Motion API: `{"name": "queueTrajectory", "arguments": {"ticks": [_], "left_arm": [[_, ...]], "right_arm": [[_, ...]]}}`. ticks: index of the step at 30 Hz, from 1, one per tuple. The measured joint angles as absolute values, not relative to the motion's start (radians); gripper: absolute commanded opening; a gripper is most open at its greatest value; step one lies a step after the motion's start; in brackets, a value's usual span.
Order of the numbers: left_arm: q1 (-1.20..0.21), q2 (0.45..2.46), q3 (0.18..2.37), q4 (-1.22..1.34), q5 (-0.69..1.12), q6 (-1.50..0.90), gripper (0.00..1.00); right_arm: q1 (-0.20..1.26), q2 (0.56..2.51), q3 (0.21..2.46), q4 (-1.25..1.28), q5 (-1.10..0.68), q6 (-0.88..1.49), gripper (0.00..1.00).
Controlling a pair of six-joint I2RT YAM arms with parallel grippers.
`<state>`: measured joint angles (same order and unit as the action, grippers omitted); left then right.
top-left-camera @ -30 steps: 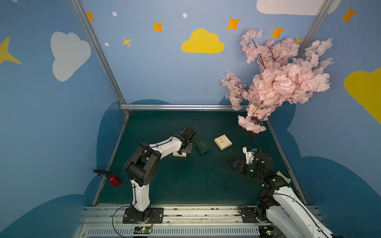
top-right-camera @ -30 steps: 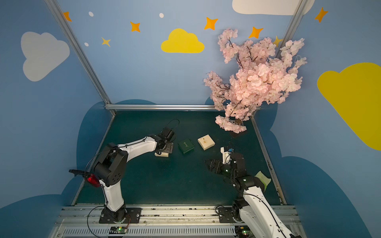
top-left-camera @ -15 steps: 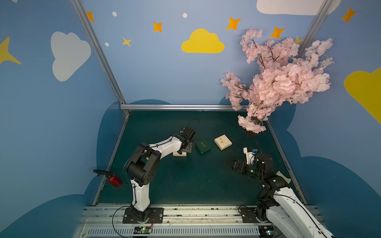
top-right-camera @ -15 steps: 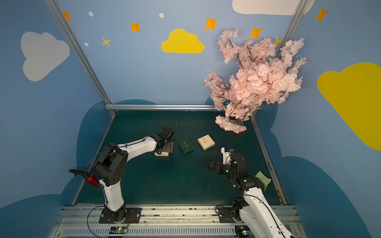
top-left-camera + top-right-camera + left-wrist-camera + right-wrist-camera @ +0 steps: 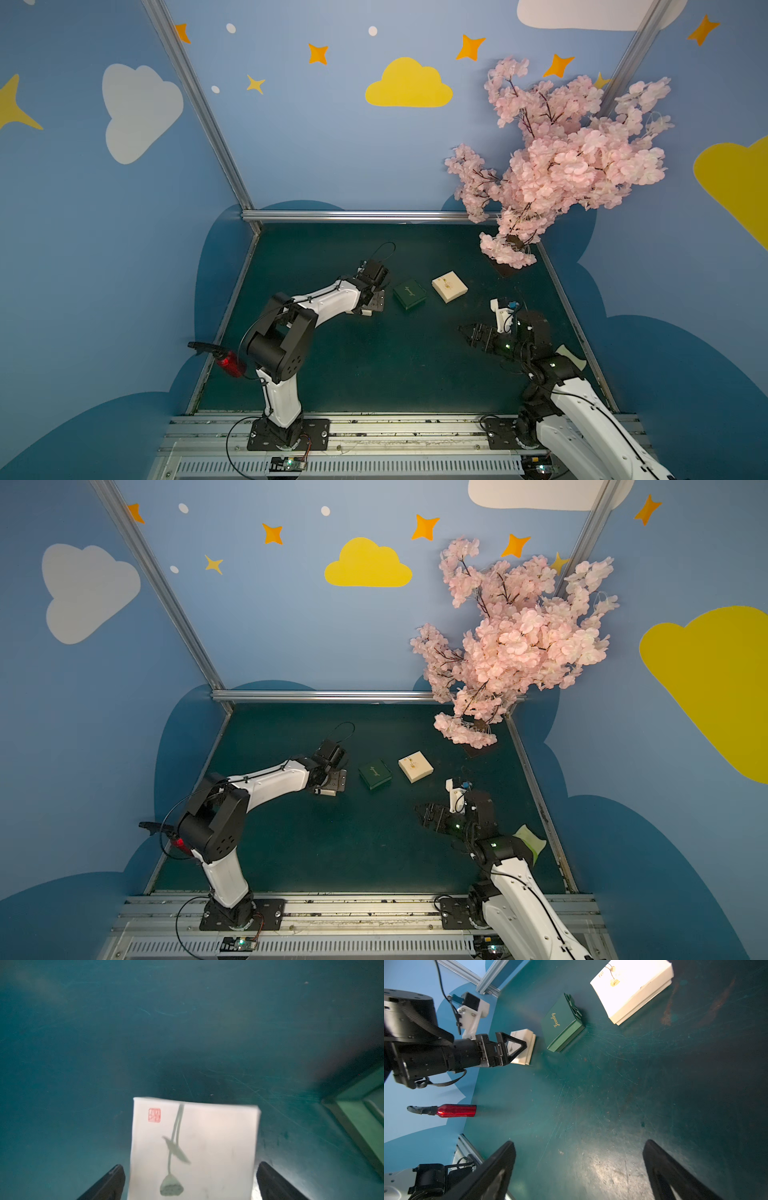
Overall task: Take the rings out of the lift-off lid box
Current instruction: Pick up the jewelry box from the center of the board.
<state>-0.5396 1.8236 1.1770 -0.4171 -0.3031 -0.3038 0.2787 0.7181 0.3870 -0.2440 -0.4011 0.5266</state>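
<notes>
Green matting (image 5: 612, 1095), dark and scratched, covers the table, and 3 closed boxes lie in a row on it. At the left end the left gripper (image 5: 190, 1164) hangs low over the small white box (image 5: 207, 1136), which bears a grey lotus stem and a red seal. Its 2 black fingers (image 5: 112, 1182) stand spread, 1 on each side of the box with a thin gap at each wall, clamping nothing. Next in the row sits a green box (image 5: 560, 1028) lettered "Jewelry" in gold, then a larger cream box (image 5: 631, 987). The right gripper (image 5: 579, 1142) hovers above bare mat, well apart from the boxes, jaws wide and empty. The rings are hidden in every view, since all 3 lids are on.
</notes>
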Motion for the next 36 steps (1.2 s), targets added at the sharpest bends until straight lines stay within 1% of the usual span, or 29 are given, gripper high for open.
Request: {"name": "queueTrajectory", "arguments": {"ticks": [10, 20, 36], "left_arm": [[-0.533, 1.814, 1.174, -0.400, -0.303, -0.310, 0.99], [-0.471, 1.824, 1.176, -0.394, -0.249, -0.263, 0.99], [-0.471, 1.835, 1.176, -0.376, -0.213, -0.263, 1.00]], "right_arm": [[0.279, 0.718, 0.387, -0.247, -0.396, 0.527, 0.97], [0.279, 0.720, 0.387, -0.252, -0.376, 0.527, 0.97], [0.279, 0.724, 0.387, -0.265, -0.359, 0.536, 0.97]]}}
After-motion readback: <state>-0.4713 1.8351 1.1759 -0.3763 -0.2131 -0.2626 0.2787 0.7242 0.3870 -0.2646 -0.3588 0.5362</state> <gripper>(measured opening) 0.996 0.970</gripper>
